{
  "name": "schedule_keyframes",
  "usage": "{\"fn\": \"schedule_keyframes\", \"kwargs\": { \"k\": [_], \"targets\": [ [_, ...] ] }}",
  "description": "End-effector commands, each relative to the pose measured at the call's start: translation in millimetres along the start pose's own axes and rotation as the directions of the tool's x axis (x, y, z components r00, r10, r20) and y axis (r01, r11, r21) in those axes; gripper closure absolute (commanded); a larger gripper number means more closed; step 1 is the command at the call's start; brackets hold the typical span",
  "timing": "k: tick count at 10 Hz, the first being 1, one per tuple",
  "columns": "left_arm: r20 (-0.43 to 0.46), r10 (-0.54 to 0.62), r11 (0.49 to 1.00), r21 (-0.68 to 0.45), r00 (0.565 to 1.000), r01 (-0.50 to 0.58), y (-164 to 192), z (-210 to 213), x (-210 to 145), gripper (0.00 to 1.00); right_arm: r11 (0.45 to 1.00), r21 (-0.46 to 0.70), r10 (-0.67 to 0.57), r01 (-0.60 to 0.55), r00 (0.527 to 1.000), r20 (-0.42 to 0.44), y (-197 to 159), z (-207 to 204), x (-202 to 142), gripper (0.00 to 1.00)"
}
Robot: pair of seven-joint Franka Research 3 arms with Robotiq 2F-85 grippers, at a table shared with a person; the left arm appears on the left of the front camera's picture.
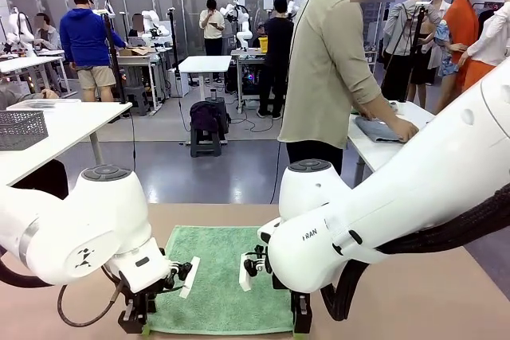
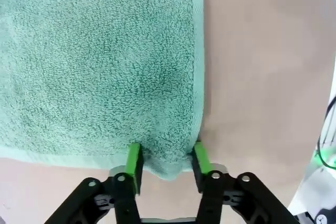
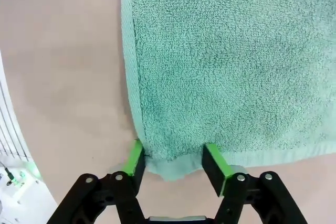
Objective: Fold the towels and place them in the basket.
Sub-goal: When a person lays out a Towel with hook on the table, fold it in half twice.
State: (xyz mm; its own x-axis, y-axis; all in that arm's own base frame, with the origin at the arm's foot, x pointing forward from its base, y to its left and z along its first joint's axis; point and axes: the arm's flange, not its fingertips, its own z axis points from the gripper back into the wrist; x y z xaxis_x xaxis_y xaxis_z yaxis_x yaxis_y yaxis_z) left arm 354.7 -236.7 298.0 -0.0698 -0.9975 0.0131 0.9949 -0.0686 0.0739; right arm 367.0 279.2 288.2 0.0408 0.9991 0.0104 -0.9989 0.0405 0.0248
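A mint green towel [image 1: 219, 276] lay flat at the near edge of the desk [image 1: 430, 300] as the left gripper [image 2: 166, 151] and right gripper [image 3: 173, 155] each pinched a near corner, fabric bunched between green pads [image 2: 133, 160].

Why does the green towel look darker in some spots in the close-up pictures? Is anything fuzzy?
Left wrist view: a soft shadow darkens the towel toward its right edge; the loops look sharp. Right wrist view: darker patches at the towel's upper right and along its left edge, sharp too. Front view: bright, even light, no glare on the towel.
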Motion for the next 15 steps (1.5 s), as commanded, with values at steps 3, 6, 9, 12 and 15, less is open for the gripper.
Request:
{"fn": "schedule_keyframes", "kwargs": {
  "k": [3,6,9,12,15],
  "targets": [
    [-0.013,-0.009,1.0,0.013,1.0,0.009,-47.5,-12.7,-28.2,1.0,1.0,0.003,-0.014,0.014,1.0,-0.015,-0.3,-10.3,-0.7,0.83],
    [-0.013,-0.023,1.0,0.011,1.0,0.023,-48.1,-5.1,-29.9,1.0,1.0,0.021,-0.016,0.016,1.0,-0.009,-0.3,-6.4,-0.1,1.0],
    [-0.019,-0.031,0.999,0.018,0.999,0.031,-48.1,10.3,-35.6,1.0,0.999,0.042,-0.018,0.018,1.0,0.008,2.9,6.3,-0.9,1.0],
    [-0.029,-0.021,1.0,0.012,0.999,0.021,-43.4,21.1,-36.1,0.96,1.0,0.026,-0.009,0.009,1.0,0.01,0.8,19.3,-4.6,1.0],
    [-0.01,-0.024,1.0,0.013,1.0,0.024,-34.1,33.4,-41.6,0.96,1.0,-0.013,0.007,-0.007,1.0,0.015,-9.2,36.9,-7.6,1.0]
  ]
}}
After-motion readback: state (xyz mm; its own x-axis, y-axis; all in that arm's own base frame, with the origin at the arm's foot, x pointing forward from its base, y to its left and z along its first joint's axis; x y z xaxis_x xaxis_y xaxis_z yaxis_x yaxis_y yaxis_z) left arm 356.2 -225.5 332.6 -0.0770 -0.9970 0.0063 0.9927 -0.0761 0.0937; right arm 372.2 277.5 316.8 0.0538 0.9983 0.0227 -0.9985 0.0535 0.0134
